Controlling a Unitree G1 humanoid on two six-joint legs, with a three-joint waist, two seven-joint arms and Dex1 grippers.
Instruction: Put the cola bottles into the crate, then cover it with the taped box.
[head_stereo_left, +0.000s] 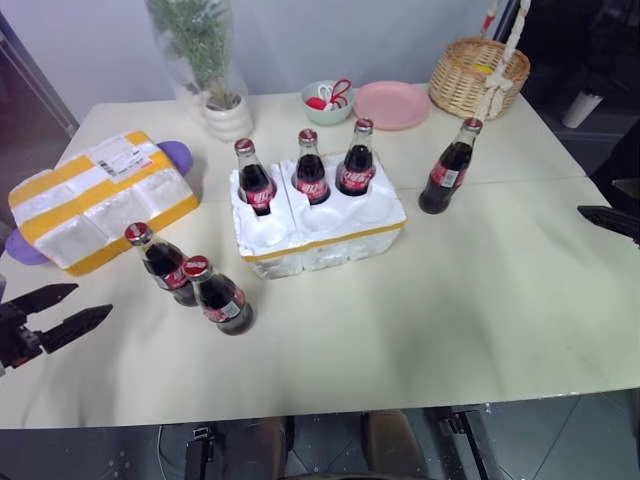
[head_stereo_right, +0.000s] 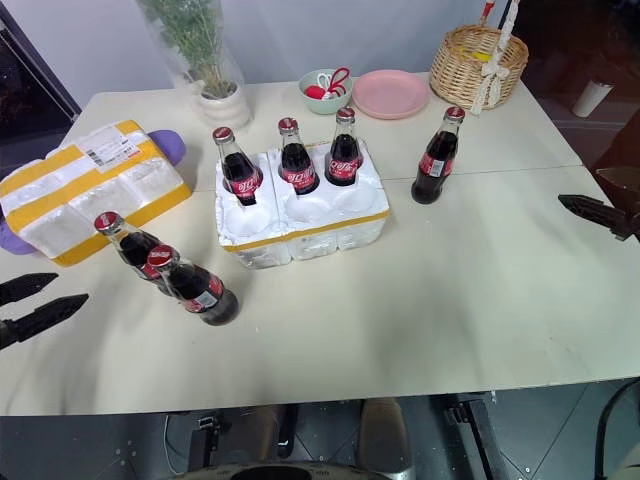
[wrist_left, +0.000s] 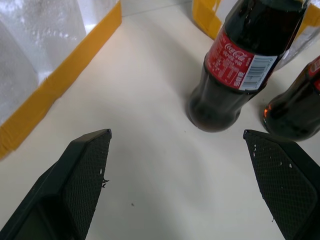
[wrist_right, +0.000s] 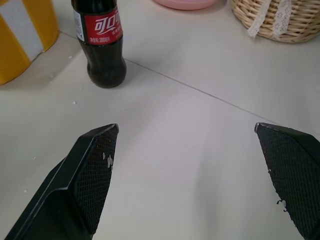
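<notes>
Here the left gripper (head_stereo_left: 62, 310) hovers low over the table's left edge, fingers spread wide and empty, aimed toward two cola bottles (head_stereo_left: 215, 297) standing just beside each other. The right gripper (wrist_right: 187, 175) is at the right edge, its fingers likewise wide apart and holding nothing, facing a lone bottle (head_stereo_left: 448, 168). The cream table (head_stereo_left: 450, 300) carries the crate (head_stereo_left: 320, 228) at centre, with three bottles upright in its back wells and three front wells bare. That makes six bottles. The taped box (head_stereo_left: 100, 198) lies to the left, atop something purple. Behind stand a potted plant (head_stereo_left: 205, 60), a bowl (head_stereo_left: 326, 98), a pink plate (head_stereo_left: 392, 104) and a wicker basket (head_stereo_left: 478, 76).
</notes>
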